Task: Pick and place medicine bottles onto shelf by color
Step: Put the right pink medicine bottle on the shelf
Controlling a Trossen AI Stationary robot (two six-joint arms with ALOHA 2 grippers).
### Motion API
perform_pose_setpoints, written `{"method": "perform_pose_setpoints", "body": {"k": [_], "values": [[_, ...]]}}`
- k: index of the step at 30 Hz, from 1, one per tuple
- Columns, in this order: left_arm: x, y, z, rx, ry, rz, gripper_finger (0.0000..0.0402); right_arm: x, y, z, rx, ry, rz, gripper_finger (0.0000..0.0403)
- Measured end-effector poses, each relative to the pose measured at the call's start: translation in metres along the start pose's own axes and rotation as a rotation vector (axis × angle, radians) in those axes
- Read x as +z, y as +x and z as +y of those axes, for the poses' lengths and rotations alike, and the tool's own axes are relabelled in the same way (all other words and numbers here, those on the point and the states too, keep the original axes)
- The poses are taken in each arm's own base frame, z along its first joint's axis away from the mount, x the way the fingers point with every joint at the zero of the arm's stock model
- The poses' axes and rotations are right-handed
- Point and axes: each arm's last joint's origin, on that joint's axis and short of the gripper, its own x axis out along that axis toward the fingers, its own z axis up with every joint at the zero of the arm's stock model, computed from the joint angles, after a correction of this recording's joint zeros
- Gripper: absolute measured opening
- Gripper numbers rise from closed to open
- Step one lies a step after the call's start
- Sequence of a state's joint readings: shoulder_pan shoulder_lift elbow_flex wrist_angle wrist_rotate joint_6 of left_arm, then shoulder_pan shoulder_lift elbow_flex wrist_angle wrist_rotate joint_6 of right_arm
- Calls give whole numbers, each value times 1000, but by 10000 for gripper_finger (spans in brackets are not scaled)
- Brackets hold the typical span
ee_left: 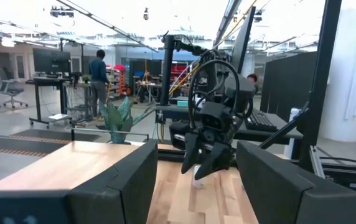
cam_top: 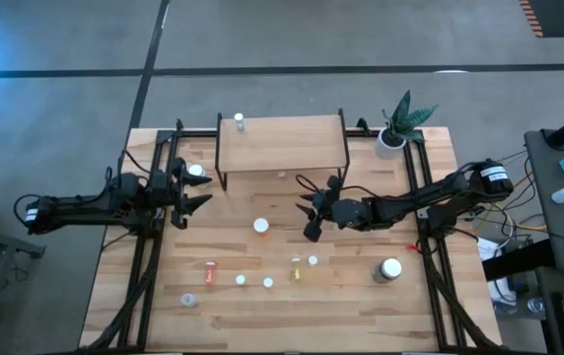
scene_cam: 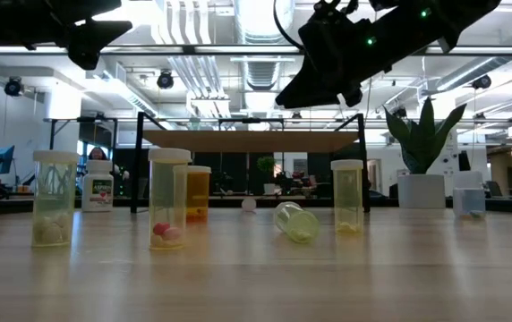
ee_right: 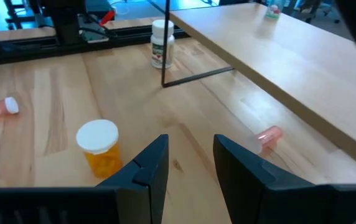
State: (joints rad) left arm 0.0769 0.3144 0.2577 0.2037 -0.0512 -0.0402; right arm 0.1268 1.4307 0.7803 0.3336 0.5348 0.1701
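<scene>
The shelf [cam_top: 282,144] stands at the table's far middle, with one small white-capped bottle [cam_top: 239,122] upright on its left end. My right gripper [cam_top: 308,215] is open and empty above the table, in front of the shelf. An upright orange bottle with a white cap [ee_right: 100,147] stands just left of it [cam_top: 260,226]. A pink bottle [ee_right: 268,136] lies on its side under the shelf. My left gripper [cam_top: 205,193] is open and empty at the shelf's left, near an upright white bottle [cam_top: 196,171]. Several more bottles [cam_top: 267,282] stand or lie toward the near edge.
A potted green plant [cam_top: 395,128] stands at the far right corner. A larger white-capped bottle [cam_top: 390,269] stands near right. A pink bottle [cam_top: 210,266] lies on its side near left. Black frame rails [cam_top: 144,256] run along both table sides.
</scene>
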Motion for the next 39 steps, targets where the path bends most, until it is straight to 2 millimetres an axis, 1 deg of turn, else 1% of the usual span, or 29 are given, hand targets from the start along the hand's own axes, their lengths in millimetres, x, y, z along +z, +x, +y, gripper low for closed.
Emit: {"method": "perform_pose_setpoints", "body": {"k": [8, 29, 32, 36, 39], "values": [[0, 0, 0, -16, 5, 4, 203, 0, -1, 1, -21, 26, -2, 118], [1, -1, -1, -23, 2, -4, 203, -4, -1, 1, -11, 104, 35, 118], [1, -1, -1, -22, -3, -6, 203, -8, 1, 1, -15, 124, 50, 118], [1, -1, -1, -23, -3, -5, 203, -19, 9, 4, -26, 117, 88, 118], [0, -1, -1, -22, -4, -2, 203, -27, 14, 6, -35, 145, 112, 118]]}}
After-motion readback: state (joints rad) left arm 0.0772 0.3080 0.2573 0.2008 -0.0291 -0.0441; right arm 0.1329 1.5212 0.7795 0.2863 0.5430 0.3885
